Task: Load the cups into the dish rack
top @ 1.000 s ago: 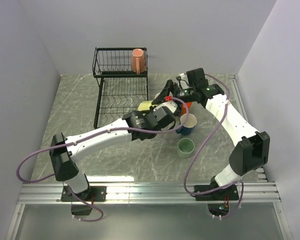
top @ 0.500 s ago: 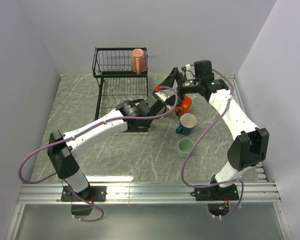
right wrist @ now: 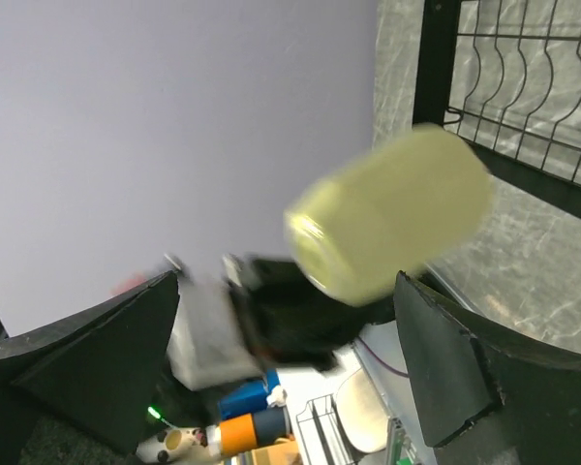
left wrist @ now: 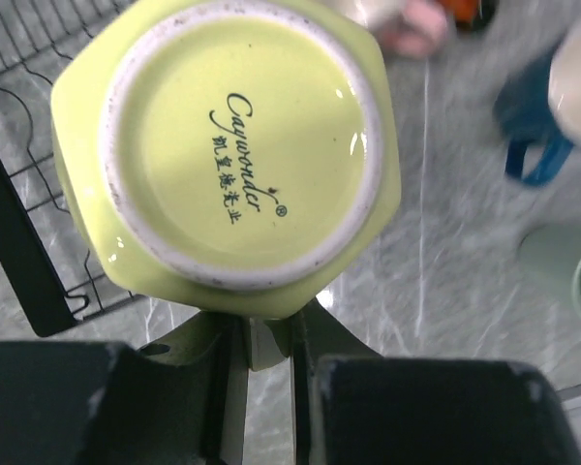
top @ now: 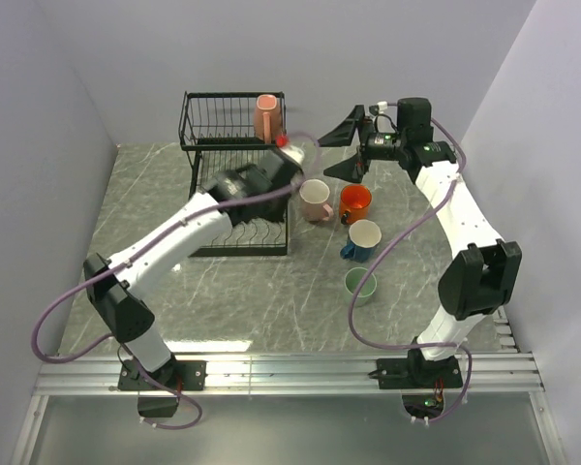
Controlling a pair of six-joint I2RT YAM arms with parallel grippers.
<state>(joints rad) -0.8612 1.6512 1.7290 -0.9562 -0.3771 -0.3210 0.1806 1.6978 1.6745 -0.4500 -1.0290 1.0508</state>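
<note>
My left gripper (left wrist: 261,334) is shut on the handle of the pale yellow cup (left wrist: 232,145), whose base faces the wrist camera. In the top view this gripper (top: 289,155) is motion-blurred, raised by the right end of the black dish rack (top: 234,199). The right wrist view shows the yellow cup (right wrist: 392,213) in the air beside the rack (right wrist: 523,87). One pink cup (top: 266,116) sits in the upper basket. A second pink cup (top: 316,199), the orange cup (top: 354,202), the blue cup (top: 364,237) and the green cup (top: 360,285) stand on the table. My right gripper (top: 353,145) is open, empty and raised behind the orange cup.
Grey walls close in the table at the left, back and right. A metal rail (top: 290,368) runs along the near edge by the arm bases. The left wrist view also shows the blue cup (left wrist: 533,145) and the green cup (left wrist: 571,271) below to the right.
My left arm has swung the yellow cup up and back a little by the rack's right end. My right gripper has lifted and pulled back to the right.
</note>
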